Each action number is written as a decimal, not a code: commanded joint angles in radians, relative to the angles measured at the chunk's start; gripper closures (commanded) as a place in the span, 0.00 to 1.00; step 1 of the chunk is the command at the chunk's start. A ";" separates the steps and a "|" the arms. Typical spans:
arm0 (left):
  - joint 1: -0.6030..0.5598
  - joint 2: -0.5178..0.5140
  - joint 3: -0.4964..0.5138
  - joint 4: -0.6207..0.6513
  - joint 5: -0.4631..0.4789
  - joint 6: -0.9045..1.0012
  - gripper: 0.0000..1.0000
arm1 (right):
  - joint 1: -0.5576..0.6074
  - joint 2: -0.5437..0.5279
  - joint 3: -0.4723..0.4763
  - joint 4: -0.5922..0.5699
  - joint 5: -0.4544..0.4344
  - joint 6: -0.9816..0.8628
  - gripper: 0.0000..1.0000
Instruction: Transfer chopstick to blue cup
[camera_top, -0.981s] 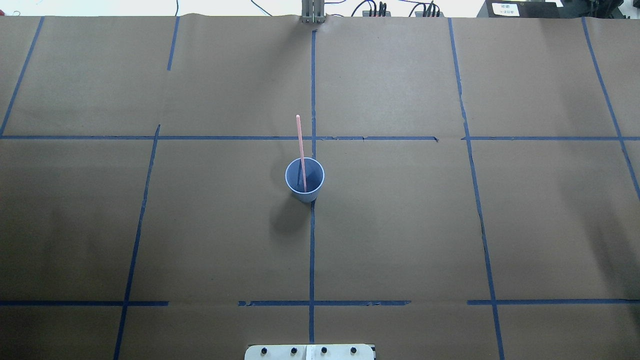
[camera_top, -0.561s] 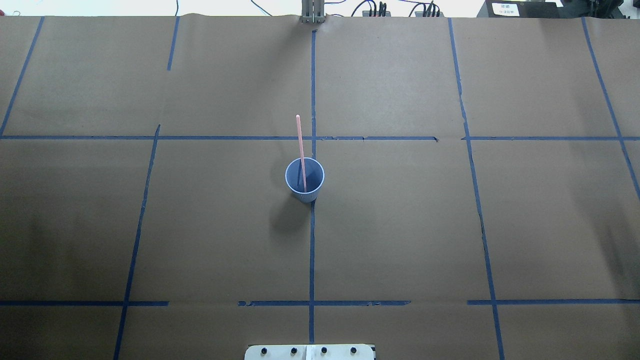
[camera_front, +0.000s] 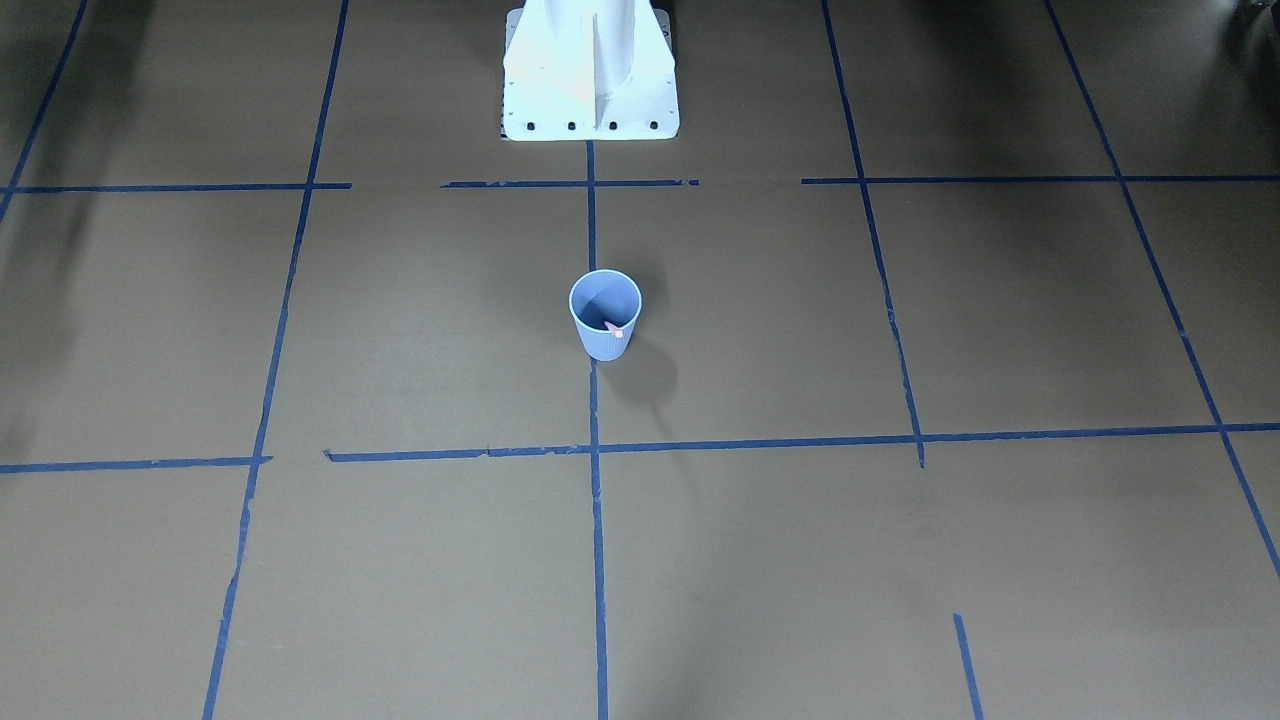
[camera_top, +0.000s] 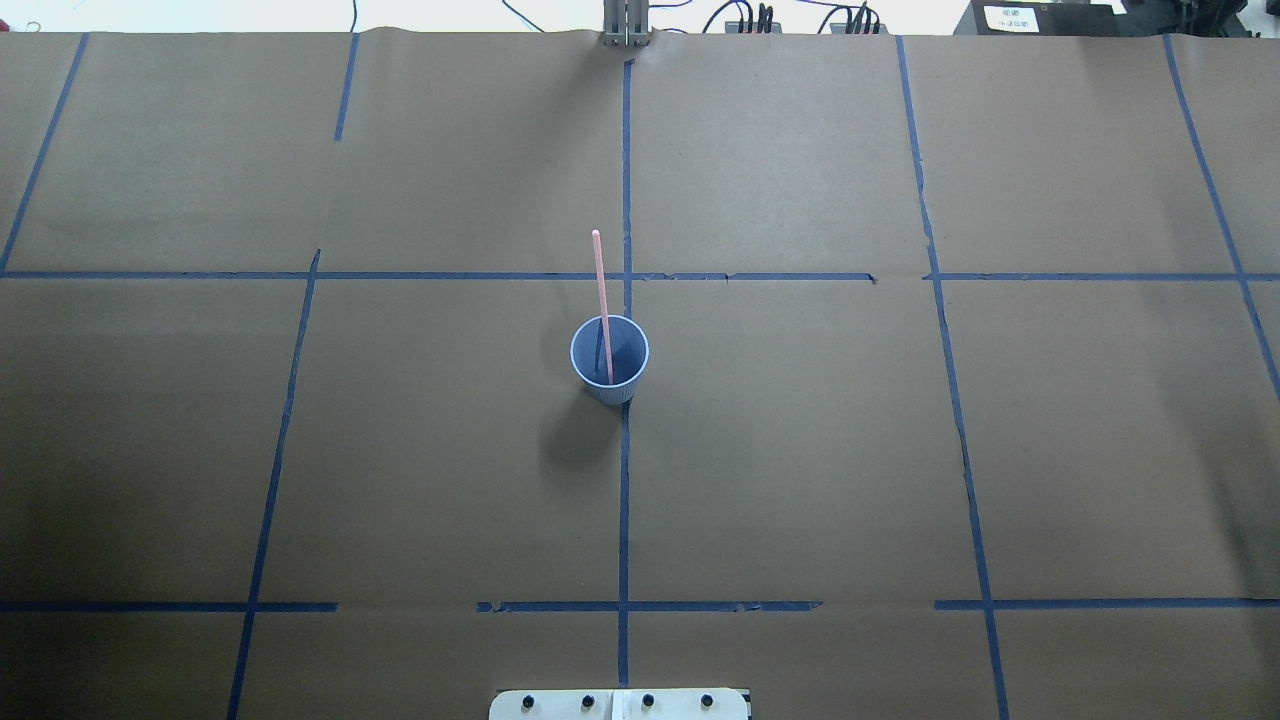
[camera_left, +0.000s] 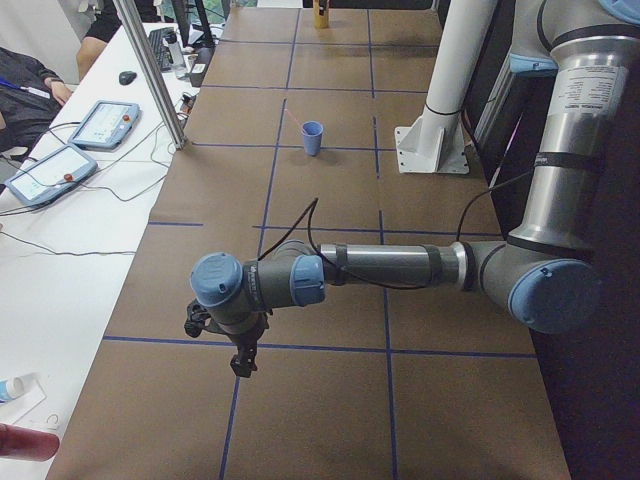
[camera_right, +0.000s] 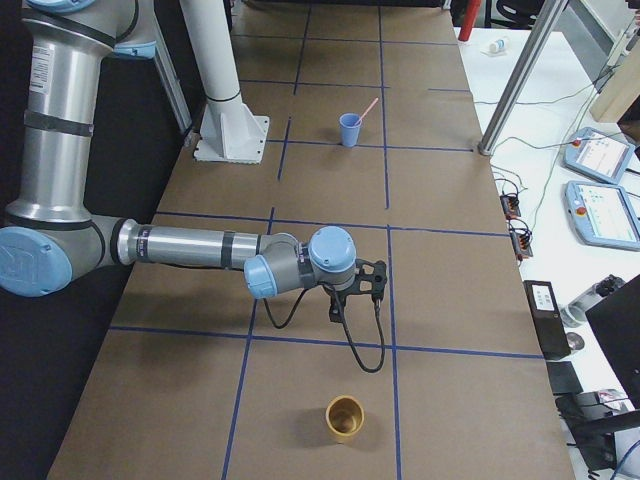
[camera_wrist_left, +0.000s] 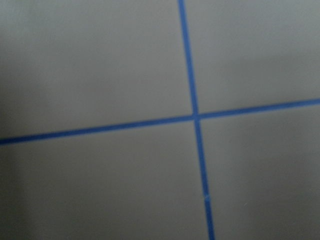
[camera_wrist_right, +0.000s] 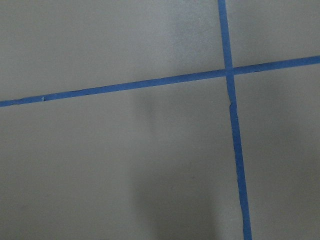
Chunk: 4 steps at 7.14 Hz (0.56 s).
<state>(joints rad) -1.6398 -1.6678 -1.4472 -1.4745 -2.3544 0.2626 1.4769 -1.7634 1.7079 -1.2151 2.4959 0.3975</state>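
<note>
The blue cup (camera_top: 610, 362) stands upright at the middle of the table, on the centre tape line; it also shows in the front view (camera_front: 605, 318) and both side views (camera_left: 313, 137) (camera_right: 349, 129). One pale pink chopstick (camera_top: 601, 285) stands in it, leaning on the far rim; only its tip (camera_front: 616, 328) shows in the front view. My left gripper (camera_left: 240, 362) hangs well above the table far out on my left. My right gripper (camera_right: 372, 283) hangs well above the table far out on my right. Both show only in side views, so I cannot tell whether they are open or shut.
A tan cup (camera_right: 345, 418) stands on the table beyond my right gripper, near the table's right end. The white robot base (camera_front: 590, 95) is at the table's near edge. Both wrist views show only brown paper with blue tape lines (camera_wrist_left: 195, 116) (camera_wrist_right: 229, 72).
</note>
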 joint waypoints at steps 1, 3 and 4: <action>-0.002 0.037 -0.013 -0.044 -0.006 -0.080 0.00 | -0.012 -0.001 0.001 -0.026 -0.008 -0.020 0.00; 0.006 0.033 -0.018 -0.044 -0.006 -0.164 0.00 | -0.017 -0.007 -0.001 -0.029 -0.046 -0.020 0.00; 0.006 0.033 -0.022 -0.044 -0.006 -0.178 0.00 | -0.020 -0.007 -0.005 -0.029 -0.063 -0.019 0.00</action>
<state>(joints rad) -1.6354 -1.6346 -1.4645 -1.5175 -2.3609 0.1203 1.4612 -1.7692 1.7067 -1.2430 2.4555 0.3784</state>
